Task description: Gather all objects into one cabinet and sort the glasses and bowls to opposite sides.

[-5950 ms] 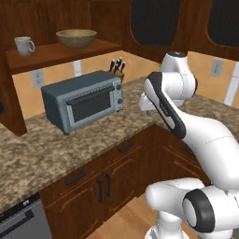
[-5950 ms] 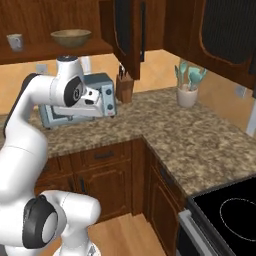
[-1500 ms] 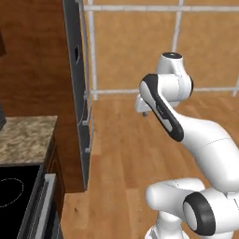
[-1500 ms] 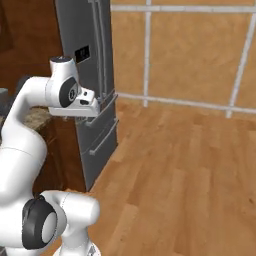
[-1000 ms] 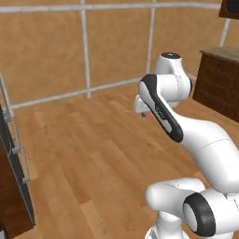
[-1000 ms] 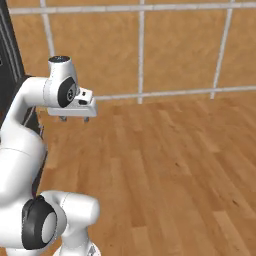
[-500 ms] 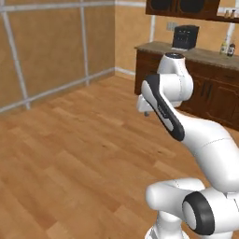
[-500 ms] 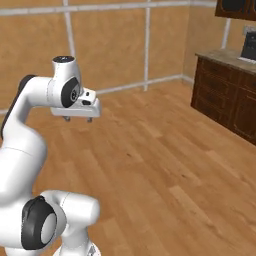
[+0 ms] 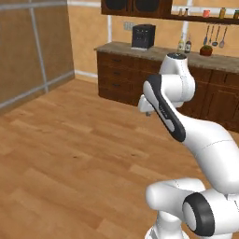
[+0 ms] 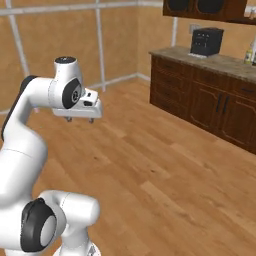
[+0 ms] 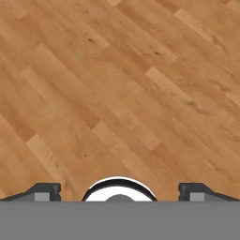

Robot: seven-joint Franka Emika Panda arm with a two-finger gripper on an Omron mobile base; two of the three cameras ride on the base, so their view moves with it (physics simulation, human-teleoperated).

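The glasses and bowls are out of view. Dark wall cabinets [image 9: 135, 5] [image 10: 205, 7] with dark panes hang above the far counter; I cannot tell whether one is the task's cabinet. My gripper [image 10: 80, 119] is held out level at chest height over the wooden floor, pointing down, open and holding nothing. In the hand view its fingertips [image 11: 44, 190] stand far apart with only floorboards between them. In the left base view the gripper [image 9: 148, 113] is mostly hidden behind my forearm.
A stone-topped counter on dark lower cabinets [image 9: 122, 70] [image 10: 200, 102] runs along the far wall. It carries a black coffee machine [image 9: 142, 36] [image 10: 206, 41] and bottles [image 9: 184, 45]. Utensils [image 9: 214, 35] hang beyond. A tiled wall [image 9: 32, 56] stands at left. Wooden floor [image 9: 70, 154] lies between.
The whole picture has swung: the base has turned from a bare tiled wall toward the counter, which has slid left in view. My arm's pose is unchanged and the gripper has stayed open.
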